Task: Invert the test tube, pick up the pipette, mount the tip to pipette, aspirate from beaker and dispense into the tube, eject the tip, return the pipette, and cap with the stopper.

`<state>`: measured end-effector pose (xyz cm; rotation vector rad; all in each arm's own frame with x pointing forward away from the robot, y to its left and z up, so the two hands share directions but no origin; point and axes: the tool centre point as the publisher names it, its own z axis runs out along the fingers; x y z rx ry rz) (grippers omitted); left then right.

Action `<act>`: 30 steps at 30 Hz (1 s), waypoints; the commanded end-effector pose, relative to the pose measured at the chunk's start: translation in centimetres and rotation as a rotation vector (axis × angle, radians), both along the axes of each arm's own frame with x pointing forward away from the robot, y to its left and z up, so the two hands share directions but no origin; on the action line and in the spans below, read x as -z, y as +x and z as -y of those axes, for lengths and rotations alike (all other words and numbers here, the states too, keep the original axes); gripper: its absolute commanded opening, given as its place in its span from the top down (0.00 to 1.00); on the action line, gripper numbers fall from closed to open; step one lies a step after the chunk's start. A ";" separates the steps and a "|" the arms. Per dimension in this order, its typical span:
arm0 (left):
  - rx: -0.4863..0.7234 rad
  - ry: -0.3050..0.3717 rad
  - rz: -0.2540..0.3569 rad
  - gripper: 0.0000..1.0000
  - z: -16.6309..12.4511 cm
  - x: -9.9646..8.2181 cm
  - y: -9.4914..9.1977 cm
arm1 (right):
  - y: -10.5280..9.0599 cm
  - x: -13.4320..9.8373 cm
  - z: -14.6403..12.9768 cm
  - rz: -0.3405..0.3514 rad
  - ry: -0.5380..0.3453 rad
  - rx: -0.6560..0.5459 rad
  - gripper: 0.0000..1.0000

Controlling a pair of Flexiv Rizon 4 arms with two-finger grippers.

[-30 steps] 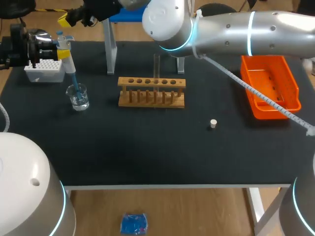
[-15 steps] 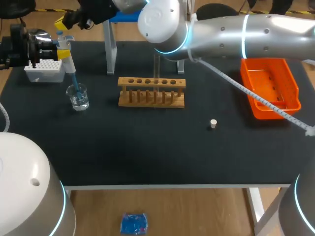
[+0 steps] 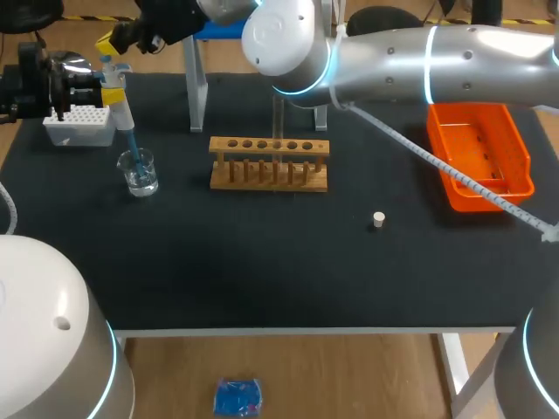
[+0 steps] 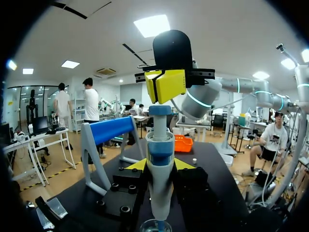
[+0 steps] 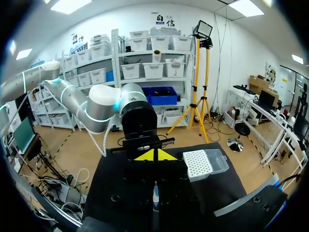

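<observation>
toward the upper left of the head view, the pipette (image 3: 119, 112) stands upright, its blue tip (image 3: 131, 145) dipping into the glass beaker (image 3: 139, 172). the left pincer (image 4: 159, 165) is pinching the pipette's body from both sides, a yellow tip on either flank. directly over the plunger sits the right pincer (image 3: 111, 40), fingers pressed together — whether they touch the button i cannot tell. its arm crosses in from the frame's right edge. just left of the pipette lies the white tip box (image 3: 80, 125). at centre the clear test tube (image 3: 278, 118) stands in the wooden rack (image 3: 269, 147); the stopper (image 3: 378, 219) lies on the dark surface (image 3: 262, 262) to the rack's lower right, and the orange bin (image 3: 476, 140) is at far right.
</observation>
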<state>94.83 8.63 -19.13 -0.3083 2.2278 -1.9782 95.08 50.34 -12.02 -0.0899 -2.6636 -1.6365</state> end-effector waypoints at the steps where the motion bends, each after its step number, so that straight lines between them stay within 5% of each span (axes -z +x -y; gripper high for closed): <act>1: 0.004 -0.001 0.001 1.00 -0.1 0.0 0.1 | 0.3 0.1 -0.3 -0.003 -0.007 -0.006 1.00; 30: 0.004 -0.001 0.001 1.00 -0.1 0.0 0.1 | -0.2 2.1 -0.2 -0.038 -0.015 -0.005 1.00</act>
